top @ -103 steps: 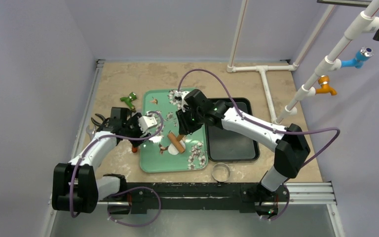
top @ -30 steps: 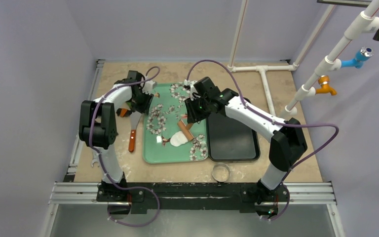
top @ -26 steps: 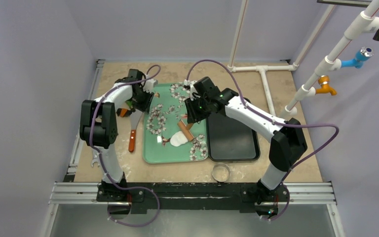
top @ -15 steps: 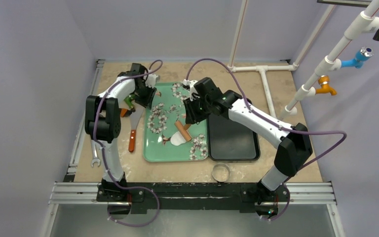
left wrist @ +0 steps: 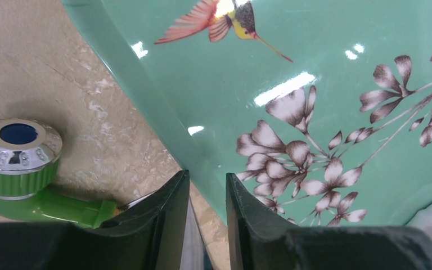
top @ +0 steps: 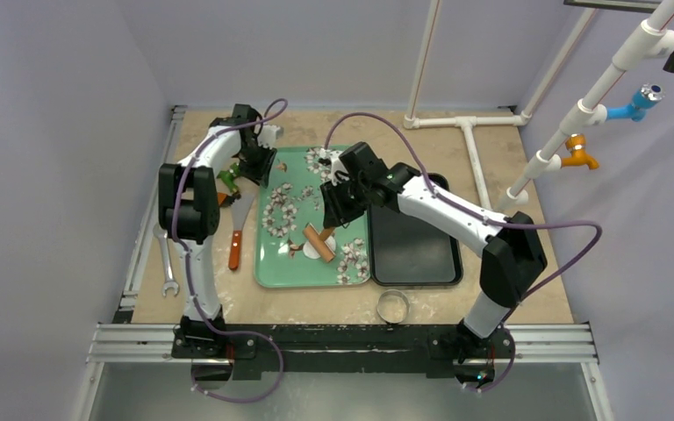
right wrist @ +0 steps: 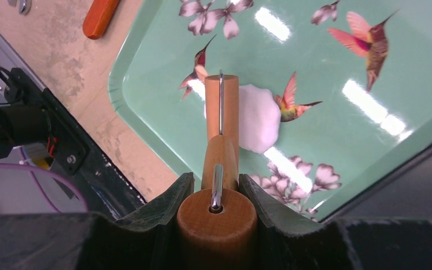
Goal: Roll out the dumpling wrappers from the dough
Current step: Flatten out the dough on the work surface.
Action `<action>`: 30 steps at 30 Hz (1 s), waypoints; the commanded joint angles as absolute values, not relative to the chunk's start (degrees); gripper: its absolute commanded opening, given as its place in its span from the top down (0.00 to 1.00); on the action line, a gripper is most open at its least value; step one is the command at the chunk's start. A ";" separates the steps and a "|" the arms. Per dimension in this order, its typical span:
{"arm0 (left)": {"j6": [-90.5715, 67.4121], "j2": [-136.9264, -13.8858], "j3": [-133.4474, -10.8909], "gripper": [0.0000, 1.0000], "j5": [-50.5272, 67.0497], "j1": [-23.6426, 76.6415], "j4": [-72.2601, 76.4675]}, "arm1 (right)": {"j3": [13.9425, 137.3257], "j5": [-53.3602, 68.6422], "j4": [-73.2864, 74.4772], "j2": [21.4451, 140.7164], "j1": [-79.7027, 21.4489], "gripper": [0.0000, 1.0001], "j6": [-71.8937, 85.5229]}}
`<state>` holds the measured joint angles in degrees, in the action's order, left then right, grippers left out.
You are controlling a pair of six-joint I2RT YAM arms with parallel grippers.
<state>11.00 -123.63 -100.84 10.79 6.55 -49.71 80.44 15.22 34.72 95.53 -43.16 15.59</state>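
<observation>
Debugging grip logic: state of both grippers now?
Left gripper: jaws narrowly apart at the tray; holding nothing.
Right gripper: closed on the rolling pin.

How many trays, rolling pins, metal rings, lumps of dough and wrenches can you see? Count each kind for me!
Trays: 2 (green tray, black tray)
Rolling pin: 1
Metal ring: 1
Dough: 1
Wrench: 1
Total: 6
</observation>
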 commanded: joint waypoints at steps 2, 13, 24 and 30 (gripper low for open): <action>11.73 -119.91 -97.39 0.71 14.67 7.12 -49.39 | 81.10 19.71 30.26 97.41 -40.66 1.00 16.92; 33.95 -92.79 -67.04 0.63 29.82 9.39 -44.24 | 81.60 15.46 32.43 104.39 -40.48 1.00 15.66; 59.83 -80.52 -50.28 0.50 32.45 16.54 -49.26 | 79.67 19.73 26.15 107.62 -41.19 1.00 19.89; 64.60 -72.29 -39.05 0.38 25.46 24.35 -43.19 | 78.16 19.98 24.27 106.65 -41.57 1.00 20.81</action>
<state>57.93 -76.14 -43.94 29.45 20.71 -47.62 80.20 23.97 26.70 105.78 -40.88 21.08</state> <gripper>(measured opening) 0.596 0.314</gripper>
